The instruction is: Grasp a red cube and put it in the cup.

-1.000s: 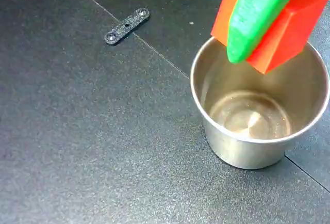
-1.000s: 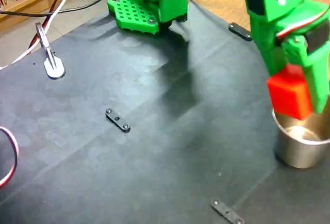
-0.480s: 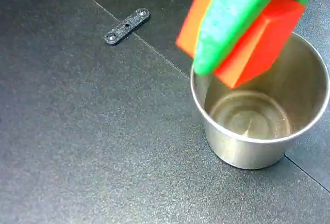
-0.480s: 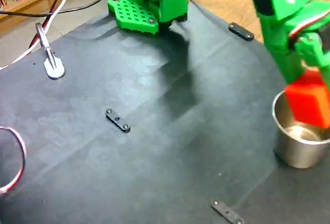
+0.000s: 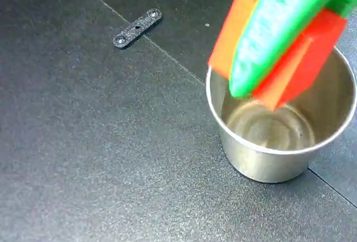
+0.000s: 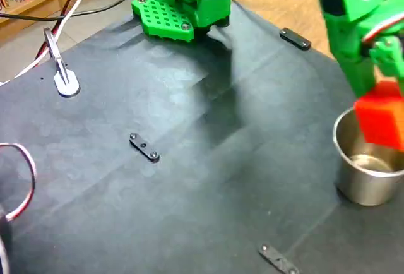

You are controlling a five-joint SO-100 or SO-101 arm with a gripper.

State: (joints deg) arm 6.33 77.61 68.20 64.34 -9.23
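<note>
1. The green gripper (image 5: 248,86) pinches the red cube (image 5: 304,69); one green finger lies across the cube's front face in a fixed view, the other is hidden behind it.
2. The cube hangs tilted, its lowest corner just above the cup's (image 5: 262,161) mouth, none of it resting on anything.
3. In the closer fixed view the cube sits over the far rim; in the wider one the cube (image 6: 380,117) overlaps the cup (image 6: 363,185) towards the right.
4. The cup lies straight below the gripper, so my judgement is that release depends on the cube clearing the rim.
5. The cup stands upright and empty on the dark tabletop (image 5: 83,141).
</note>
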